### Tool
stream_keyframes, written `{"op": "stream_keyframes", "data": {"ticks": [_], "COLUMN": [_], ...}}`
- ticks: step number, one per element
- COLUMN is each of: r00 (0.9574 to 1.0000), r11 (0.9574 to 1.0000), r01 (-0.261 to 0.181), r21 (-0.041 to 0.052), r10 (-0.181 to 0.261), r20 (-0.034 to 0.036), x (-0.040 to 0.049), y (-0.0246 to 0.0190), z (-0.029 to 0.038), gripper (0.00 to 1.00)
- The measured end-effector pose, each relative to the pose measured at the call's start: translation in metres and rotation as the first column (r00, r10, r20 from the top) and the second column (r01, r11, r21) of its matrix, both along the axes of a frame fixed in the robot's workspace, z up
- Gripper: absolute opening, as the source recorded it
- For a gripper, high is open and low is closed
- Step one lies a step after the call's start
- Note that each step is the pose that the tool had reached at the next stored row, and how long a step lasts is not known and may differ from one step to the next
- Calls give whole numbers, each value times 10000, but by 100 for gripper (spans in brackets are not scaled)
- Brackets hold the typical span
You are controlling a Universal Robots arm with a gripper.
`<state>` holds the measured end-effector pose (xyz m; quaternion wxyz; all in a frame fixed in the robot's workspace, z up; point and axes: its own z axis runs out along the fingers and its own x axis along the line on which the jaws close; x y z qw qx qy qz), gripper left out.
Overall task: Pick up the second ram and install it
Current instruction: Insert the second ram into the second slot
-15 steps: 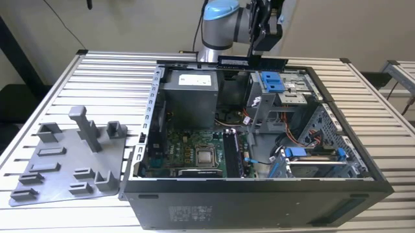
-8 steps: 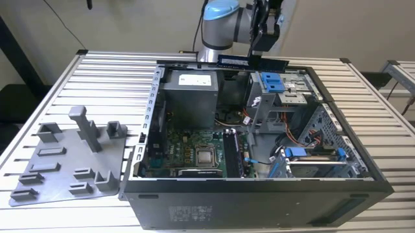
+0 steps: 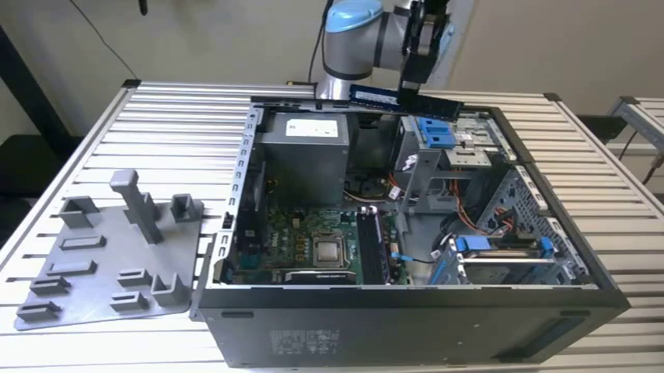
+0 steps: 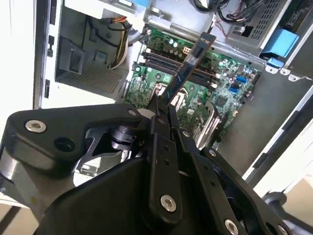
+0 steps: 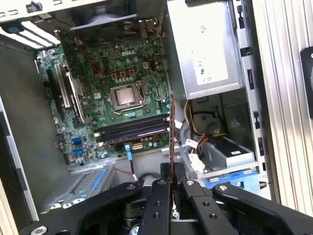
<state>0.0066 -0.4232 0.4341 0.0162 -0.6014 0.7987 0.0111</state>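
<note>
one arm, gripper up above the far edge of the open computer case in the exterior view. fingers clamped on the second ram, pinching it near its middle. ram is in the air, lying roughly level lengthwise, clear of the case, not seated in any slot. below it inside the case: grey power supply at the far end, motherboard on the case floor with the cpu near the front, blue drive brackets toward the exterior view's right. in the second wrist view the ram sticks out past the gripper as a dark narrow strip, over the green motherboard well below it. in the first wrist view the ram shows edge-on as a thin line coming out between the fingers of the gripper, with the motherboard, cpu and the long black memory slots beneath, power supply beside them. cannot tell if a slot already has a stick in it. grey holder tray with upright posts lies on the slatted table at the exterior view's left, just beside the case, well apart from the gripper.
</note>
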Motion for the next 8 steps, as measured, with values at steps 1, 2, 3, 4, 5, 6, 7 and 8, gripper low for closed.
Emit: {"op": "stream_keyframes", "data": {"ticks": [1,2,3,4,5,6,7,8], "r00": [9999,9995,9987,9977,9962,9946,9928,9907], "r11": [9999,9995,9987,9977,9962,9946,9928,9907], "r01": [156,321,503,682,868,1033,1196,1362], "r21": [-1,-1,0,-1,-1,-1,-1,-1], "r10": [-156,-321,-503,-682,-868,-1033,-1196,-1362], "r20": [0,0,0,0,0,0,0,0], "x": [0,0,0,0,0,0,0,0], "y": [0,0,0,0,0,0,0,0], "z": [-1,-2,-3,-4,-5,-6,-8,-9], "gripper": [14,14,14,14,14,14,14,14]}}
